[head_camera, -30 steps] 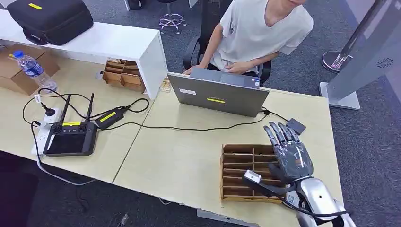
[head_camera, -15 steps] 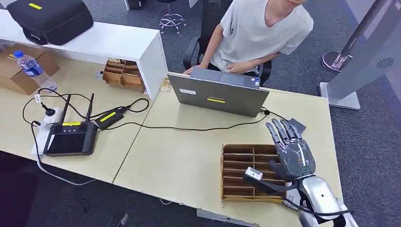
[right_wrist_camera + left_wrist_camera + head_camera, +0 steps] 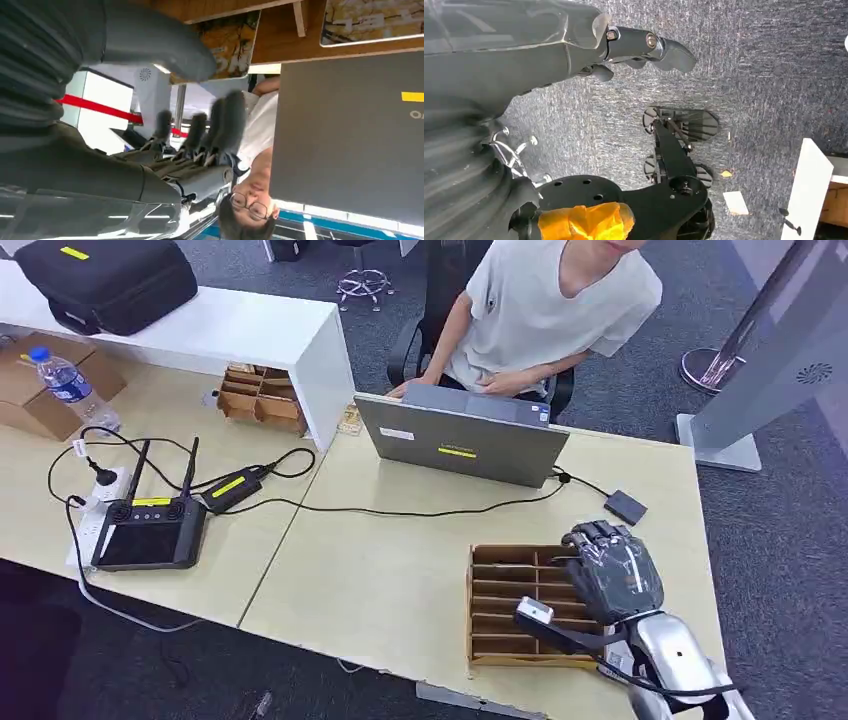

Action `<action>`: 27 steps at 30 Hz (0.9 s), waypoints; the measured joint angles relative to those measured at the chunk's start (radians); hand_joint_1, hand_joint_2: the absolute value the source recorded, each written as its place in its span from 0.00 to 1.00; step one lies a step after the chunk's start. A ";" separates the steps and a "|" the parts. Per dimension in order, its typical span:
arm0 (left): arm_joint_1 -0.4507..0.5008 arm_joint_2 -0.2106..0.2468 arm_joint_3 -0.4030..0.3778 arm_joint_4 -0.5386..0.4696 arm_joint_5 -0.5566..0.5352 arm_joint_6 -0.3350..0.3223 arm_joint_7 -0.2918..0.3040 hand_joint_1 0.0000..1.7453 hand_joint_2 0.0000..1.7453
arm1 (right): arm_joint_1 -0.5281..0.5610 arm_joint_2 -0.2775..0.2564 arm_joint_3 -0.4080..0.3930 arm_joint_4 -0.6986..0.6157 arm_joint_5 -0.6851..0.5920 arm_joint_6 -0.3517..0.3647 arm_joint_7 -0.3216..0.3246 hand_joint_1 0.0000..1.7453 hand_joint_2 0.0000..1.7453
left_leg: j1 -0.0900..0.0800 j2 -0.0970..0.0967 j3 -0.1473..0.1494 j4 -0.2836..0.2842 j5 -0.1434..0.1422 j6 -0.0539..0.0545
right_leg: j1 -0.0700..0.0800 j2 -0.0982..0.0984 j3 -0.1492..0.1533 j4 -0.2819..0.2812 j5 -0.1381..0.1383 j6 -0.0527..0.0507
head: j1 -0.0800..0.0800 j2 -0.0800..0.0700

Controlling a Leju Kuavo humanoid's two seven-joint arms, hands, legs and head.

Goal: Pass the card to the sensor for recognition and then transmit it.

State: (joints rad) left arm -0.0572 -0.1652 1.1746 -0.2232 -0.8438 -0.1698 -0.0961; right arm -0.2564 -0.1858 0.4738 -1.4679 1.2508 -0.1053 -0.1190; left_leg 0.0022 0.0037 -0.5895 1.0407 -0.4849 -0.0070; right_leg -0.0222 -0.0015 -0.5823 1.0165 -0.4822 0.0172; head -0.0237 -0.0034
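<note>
- The right robot hand (image 3: 612,575) hangs over the far right part of the wooden slotted tray (image 3: 500,605) on the desk (image 3: 380,570), palm down, placed to draw a card out of a slot.
- Its fingers (image 3: 592,533) are curled in and downward toward the tray's far edge. The right wrist view is blurred, and I cannot tell whether anything is pinched between them, so whether the hand is closed on a card or on nothing stays unsettled.
- In that right wrist view two printed cards (image 3: 372,20) lie in the tray's wooden compartments just beyond the fingers, so the task's card is most likely still there, in the tray, close under the hand.
- The small dark sensor (image 3: 625,507) sits flat on the desk past the tray, near the desk's far right edge, a cable running from it to the laptop (image 3: 462,443). That puts it a short reach beyond the tray, which suits a pick-then-present move.
- The left robot hand (image 3: 549,47) hangs down by the robot's side over the carpet floor, fingers loosely extended and holding nothing; it has no part in this step.
- A person (image 3: 545,310) sits behind the laptop on the far side of the desk, well placed to take the card once it has been read.
- My judgement: the grasp is not yet confirmed, with recognition and handover yet to come.
</note>
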 joint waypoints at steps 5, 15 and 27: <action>0.000 0.000 0.005 0.000 0.000 0.000 0.000 0.00 1.00 | 0.000 0.000 -0.006 0.000 -0.022 0.000 -0.009 1.00 1.00 | 0.000 0.000 0.000 0.000 0.000 0.000 | 0.000 0.000 0.000 0.000 0.000 0.000 | 0.000 0.000; 0.000 0.000 0.005 0.000 0.000 0.000 0.000 0.00 1.00 | 0.001 0.000 -0.010 -0.003 -0.027 -0.001 -0.013 1.00 1.00 | 0.000 0.000 0.000 0.000 0.000 0.000 | 0.000 0.000 0.000 0.000 0.000 0.000 | 0.000 0.000; 0.000 0.000 0.008 0.000 -0.002 0.005 0.000 0.00 1.00 | 0.016 0.000 -0.016 -0.049 -0.024 -0.042 -0.018 1.00 1.00 | 0.000 0.000 0.000 0.000 0.000 0.000 | 0.000 0.000 0.000 0.000 0.000 0.000 | 0.000 0.000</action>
State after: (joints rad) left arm -0.0572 -0.1652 1.1830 -0.2232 -0.8453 -0.1648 -0.0961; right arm -0.2403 -0.1858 0.4581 -1.5168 1.2272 -0.1469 -0.1366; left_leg 0.0022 0.0037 -0.5894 1.0407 -0.4849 -0.0070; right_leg -0.0223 -0.0014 -0.5825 1.0165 -0.4822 0.0172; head -0.0237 -0.0034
